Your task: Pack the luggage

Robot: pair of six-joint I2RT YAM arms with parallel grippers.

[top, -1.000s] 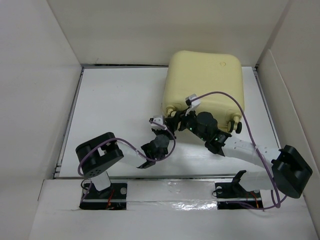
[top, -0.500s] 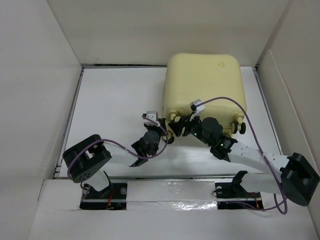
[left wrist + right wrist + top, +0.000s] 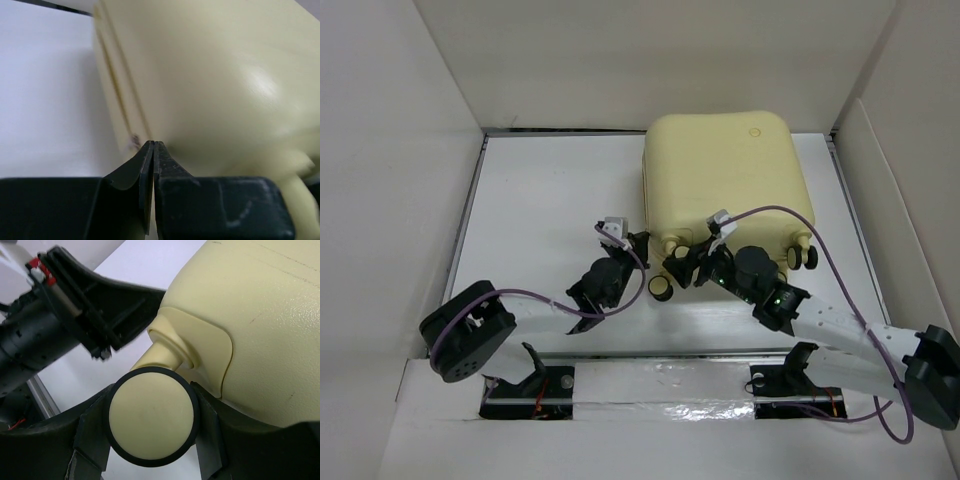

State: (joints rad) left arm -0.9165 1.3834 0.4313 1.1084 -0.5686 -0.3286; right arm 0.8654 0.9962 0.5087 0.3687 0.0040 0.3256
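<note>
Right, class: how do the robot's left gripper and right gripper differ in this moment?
The left gripper is shut on nothing; the right gripper is closed around a caster wheel. The left gripper's tips sit by the side seam of the luggage; the right gripper is at its wheeled corner. Both are black, two-fingered and close to the luggage.

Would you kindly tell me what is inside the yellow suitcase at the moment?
The luggage appears closed on the table, so only its pale-yellow outside and caster wheels show. Whatever is inside is covered and cannot be seen.
</note>
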